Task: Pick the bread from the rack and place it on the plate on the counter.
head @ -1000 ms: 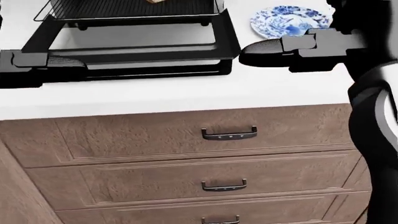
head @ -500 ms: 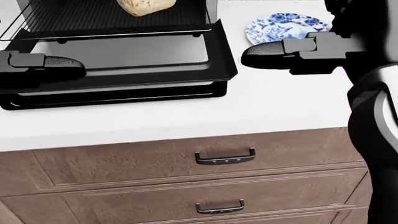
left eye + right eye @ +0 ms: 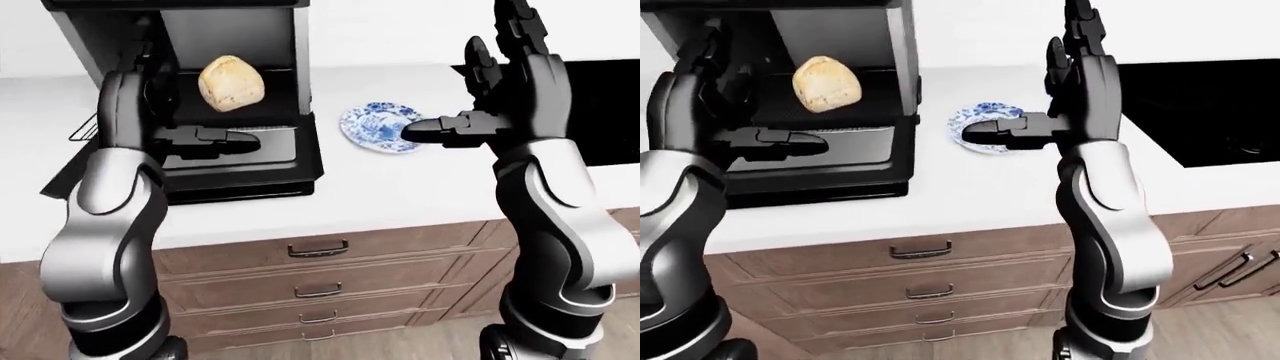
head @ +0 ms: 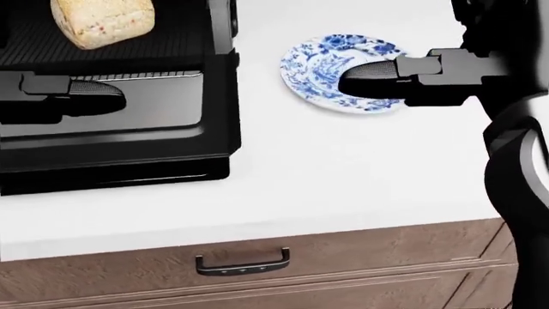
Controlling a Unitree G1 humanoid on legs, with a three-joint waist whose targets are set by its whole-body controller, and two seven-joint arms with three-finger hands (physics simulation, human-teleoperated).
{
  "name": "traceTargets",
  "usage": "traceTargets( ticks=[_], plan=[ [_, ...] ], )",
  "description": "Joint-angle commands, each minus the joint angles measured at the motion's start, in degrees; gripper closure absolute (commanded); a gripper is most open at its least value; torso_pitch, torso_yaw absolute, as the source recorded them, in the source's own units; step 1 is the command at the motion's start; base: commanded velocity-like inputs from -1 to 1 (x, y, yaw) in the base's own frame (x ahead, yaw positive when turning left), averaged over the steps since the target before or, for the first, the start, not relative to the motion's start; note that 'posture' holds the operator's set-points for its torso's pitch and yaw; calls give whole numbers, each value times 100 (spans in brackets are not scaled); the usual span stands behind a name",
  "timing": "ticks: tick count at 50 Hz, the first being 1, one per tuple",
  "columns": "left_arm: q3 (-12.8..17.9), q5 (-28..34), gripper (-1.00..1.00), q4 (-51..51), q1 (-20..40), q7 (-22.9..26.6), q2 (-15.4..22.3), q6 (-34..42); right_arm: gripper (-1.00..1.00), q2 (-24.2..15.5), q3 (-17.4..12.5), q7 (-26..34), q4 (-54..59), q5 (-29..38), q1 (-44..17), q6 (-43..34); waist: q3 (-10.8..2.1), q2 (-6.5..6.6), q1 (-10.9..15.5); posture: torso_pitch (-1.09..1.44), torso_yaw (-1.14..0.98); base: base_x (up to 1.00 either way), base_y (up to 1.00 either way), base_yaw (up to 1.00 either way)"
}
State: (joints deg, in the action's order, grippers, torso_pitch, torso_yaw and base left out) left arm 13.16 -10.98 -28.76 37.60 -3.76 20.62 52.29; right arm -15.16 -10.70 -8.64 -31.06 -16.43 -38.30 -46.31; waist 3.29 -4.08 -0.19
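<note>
Golden-brown crusty bread loaf (image 3: pixel 231 82) on black wire rack (image 4: pixel 111 48) inside open toaster oven, ungrasped. Blue-white patterned plate (image 4: pixel 313 67) on white counter (image 4: pixel 343 167). I hold left hand (image 3: pixel 205 139) below loaf, right hand (image 4: pixel 378 77) over plate — both empty, finger spread unclear; staged for reach.

We see bread (image 4: pixel 101 22) on rack (image 4: pixel 172 51) at counter (image 4: pixel 343 187) left edge; plate (image 4: pixel 319 67) to rack's right, w/ gap.

White counter (image 4: pixel 343 167), brown drawers (image 3: pixel 330 289)

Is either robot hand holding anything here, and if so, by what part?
Nothing is held. The bread sits on the rack, untouched; the left robot hand and right robot hand are both open and empty.
</note>
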Motion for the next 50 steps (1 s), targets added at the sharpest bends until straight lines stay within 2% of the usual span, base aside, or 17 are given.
traceTargets(
  ticks=[1,2,7,10,11,13,14,17,22,45,46,47,48,50],
  plan=[
    [192,67,-100,-172,220,-51,125,-199,-100,-14,72,64,-206,21,-228,219,-133,7,52,0,0,0,0,0],
    [189,66,-100,-181,220,-49,126,-193,-100,-11,69,64,-207,43,-235,217,-148,63,55,0,0,0,0,0],
    [208,55,-100,-235,276,-58,157,-112,-100,7,51,71,-231,79,-237,209,-2,229,15,0,0,0,0,0],
    [229,41,-100,-261,295,-58,188,-77,-100,12,46,77,-243,83,-227,212,-39,352,-32,0,0,0,0,0],
    [230,42,-100,-257,299,-61,192,-80,-100,10,48,85,-248,85,-219,214,-68,426,-53,0,0,0,0,0],
    [221,54,-100,-244,288,-65,192,-106,-100,17,56,100,-257,98,-187,230,-157,663,-97,0,0,0,0,0],
    [226,59,-100,-248,293,-73,196,-100,-100,4,68,113,-267,117,-193,219,-113,495,-94,0,0,0,0,0],
    [248,44,-100,-273,287,-81,204,-79,-100,-3,73,149,-294,143,-183,195,-217,469,-70,0,0,0,0,0],
    [291,14,-100,-304,292,-76,263,-35,-100,16,91,221,-293,205,-208,184,-212,397,-24,0,0,0,0,0],
    [269,14,-100,-238,340,-81,294,-60,-100,46,93,216,-285,211,-140,214,-186,409,17,0,0,1,0,0],
    [267,21,-100,-231,343,-76,301,-68,-100,60,85,217,-280,207,-150,221,-339,427,16,0,0,33,0,0],
    [271,19,-100,-232,345,-74,301,-63,-100,72,69,206,-271,200,-158,224,-85,453,29,0,0,34,0,0],
    [278,22,-100,-229,350,-73,307,-64,-100,56,83,220,-274,211,-158,232,11,491,19,0,0,34,0,0],
    [284,20,-100,-232,350,-71,312,-59,-100,62,69,222,-263,209,-166,240,-1,562,19,0,0,33,0,0]
  ],
)
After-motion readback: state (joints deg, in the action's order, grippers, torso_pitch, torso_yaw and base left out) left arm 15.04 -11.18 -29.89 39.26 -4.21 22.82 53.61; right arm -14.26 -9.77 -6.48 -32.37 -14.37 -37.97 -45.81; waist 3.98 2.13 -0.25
